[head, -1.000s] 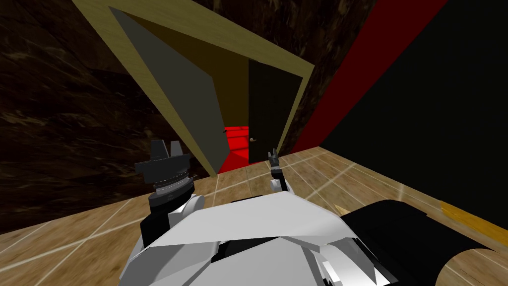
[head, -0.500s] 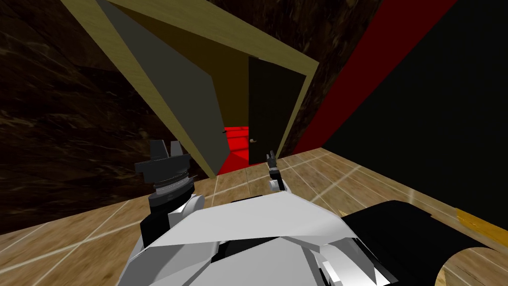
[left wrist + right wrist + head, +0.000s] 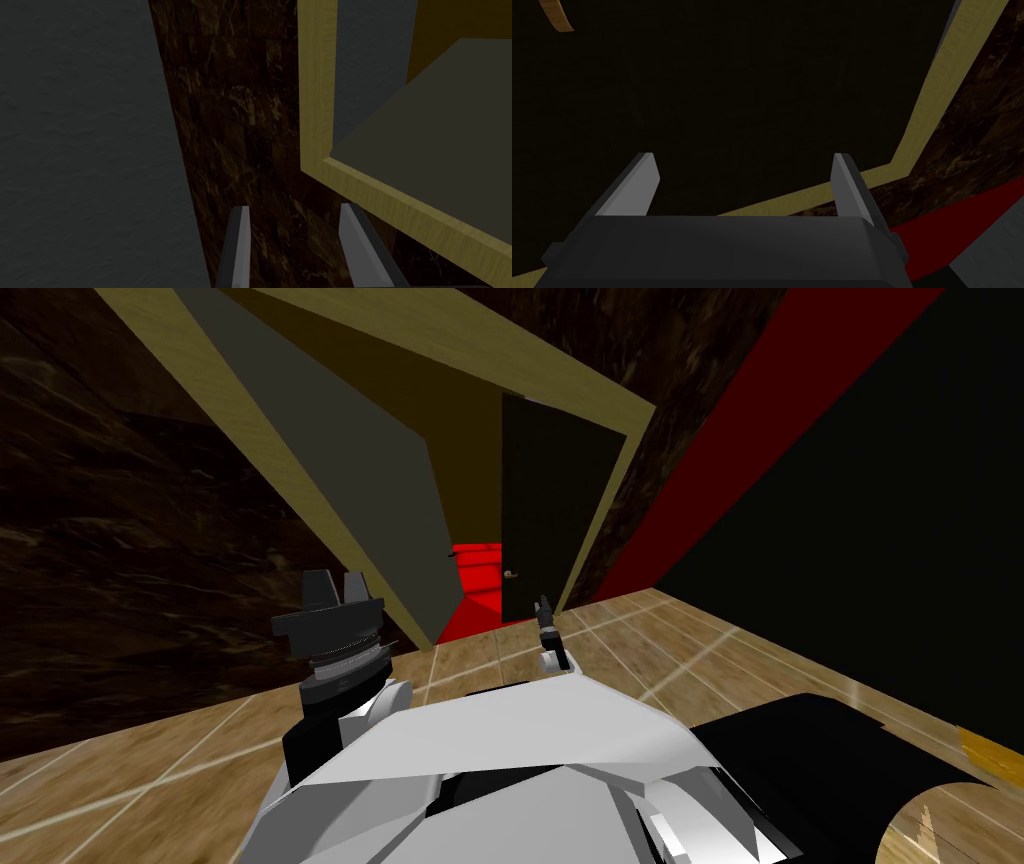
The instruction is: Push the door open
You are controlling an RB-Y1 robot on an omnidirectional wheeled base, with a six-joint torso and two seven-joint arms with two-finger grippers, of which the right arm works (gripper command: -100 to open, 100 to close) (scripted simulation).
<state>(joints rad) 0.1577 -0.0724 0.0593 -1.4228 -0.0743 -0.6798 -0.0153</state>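
Before a dark wall (image 3: 120, 538), the right claw (image 3: 543, 606), wide and empty, is facing the door (image 3: 555, 508); pushing near its handle (image 3: 510, 574) should work best.

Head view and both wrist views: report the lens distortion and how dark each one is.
Head view: the wide lens splays the door frame into a slanted wedge. Right wrist view: the door is near-black, no shading, ahead of the open right end effector. Left wrist view: dim, the marbled brown wall barely lit.
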